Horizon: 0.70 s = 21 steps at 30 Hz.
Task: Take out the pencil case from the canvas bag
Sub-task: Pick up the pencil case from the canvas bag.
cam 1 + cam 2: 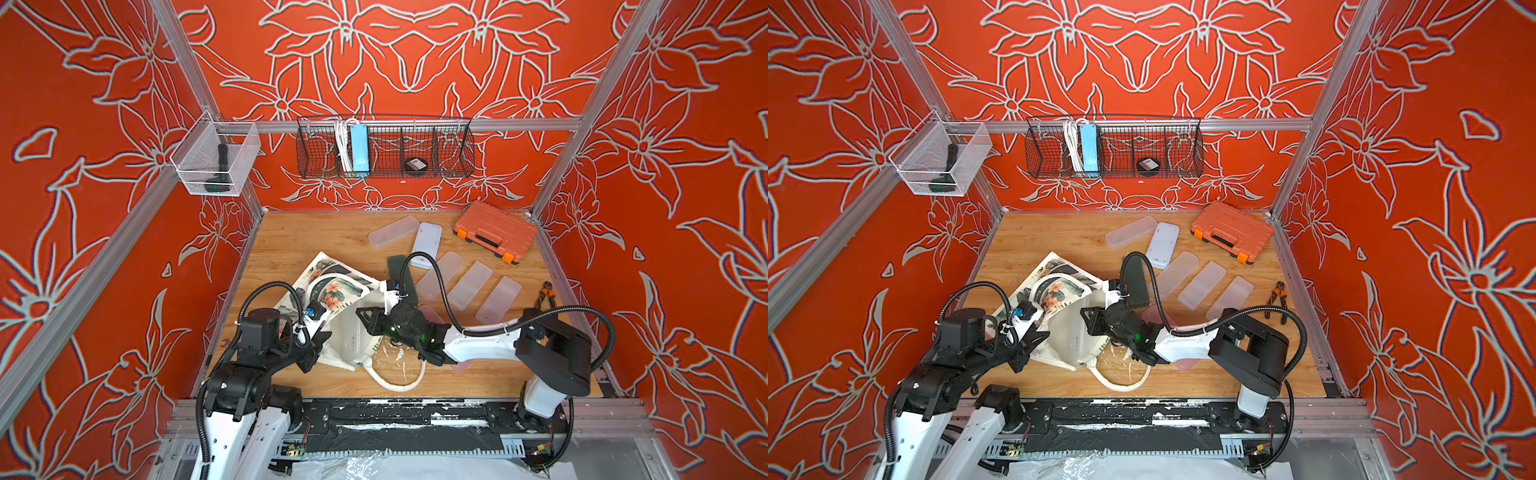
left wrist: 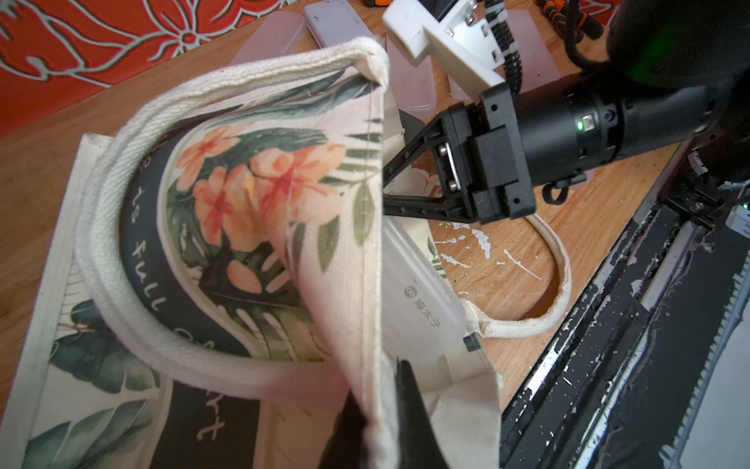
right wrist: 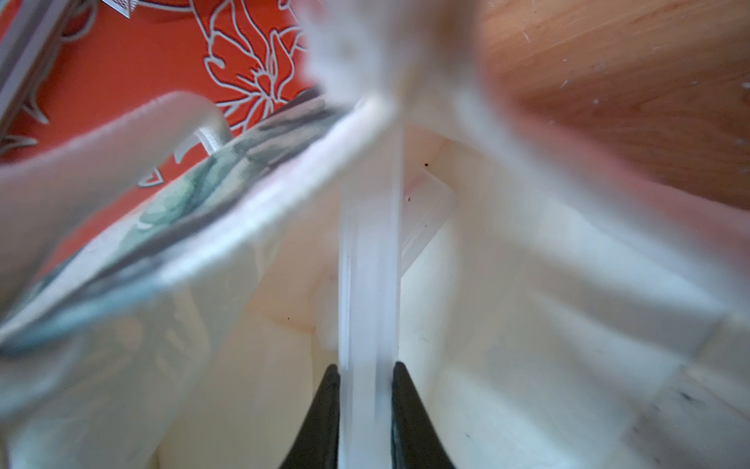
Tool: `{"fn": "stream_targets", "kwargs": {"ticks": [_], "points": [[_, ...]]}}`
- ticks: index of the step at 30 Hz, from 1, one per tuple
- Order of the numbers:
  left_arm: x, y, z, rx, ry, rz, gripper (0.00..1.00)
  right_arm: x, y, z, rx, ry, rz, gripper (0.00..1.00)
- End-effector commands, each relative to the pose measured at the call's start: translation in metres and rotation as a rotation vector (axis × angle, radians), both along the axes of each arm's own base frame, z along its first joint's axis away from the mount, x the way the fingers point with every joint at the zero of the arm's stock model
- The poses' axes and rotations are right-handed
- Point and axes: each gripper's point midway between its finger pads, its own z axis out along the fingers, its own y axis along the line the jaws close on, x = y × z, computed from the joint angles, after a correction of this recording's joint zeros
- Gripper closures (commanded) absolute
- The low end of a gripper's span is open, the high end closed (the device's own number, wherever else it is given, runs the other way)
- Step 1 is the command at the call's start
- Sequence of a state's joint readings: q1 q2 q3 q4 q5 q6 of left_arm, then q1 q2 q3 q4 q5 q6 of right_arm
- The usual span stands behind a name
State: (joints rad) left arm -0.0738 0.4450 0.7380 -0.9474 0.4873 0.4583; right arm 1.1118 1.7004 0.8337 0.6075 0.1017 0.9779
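Near the desk's (image 1: 316,237) front edge, left gripper (image 2: 379,400) pinches the bag's (image 1: 328,286) rim up while right gripper (image 3: 364,373) clamps the case (image 3: 369,243), not yet out.

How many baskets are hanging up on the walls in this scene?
2. A white mesh basket is at the back left corner. A black wire basket is across the middle of the back wall. None seems hidden.
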Motion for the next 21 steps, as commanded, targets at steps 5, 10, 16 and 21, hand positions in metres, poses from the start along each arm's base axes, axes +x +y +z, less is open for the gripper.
{"fn": "stream_targets", "kwargs": {"ticks": [5, 10, 16, 21], "points": [[0.012, 0.003, 0.010, -0.006, -0.036, 0.041, 1.00, -0.002, -0.030, -0.001, -0.276, -0.045, -0.005, 0.93], [0.010, 0.005, 0.011, 0.010, -0.027, 0.044, 1.00, -0.006, -0.043, 0.003, -0.390, -0.035, 0.012, 0.92], [0.019, 0.011, 0.013, 0.008, -0.013, 0.097, 1.00, -0.006, -0.055, 0.012, -0.431, -0.062, 0.004, 0.91], [0.019, 0.008, 0.016, -0.007, -0.016, 0.093, 1.00, -0.009, -0.056, 0.010, -0.491, -0.050, 0.036, 0.91]]}}
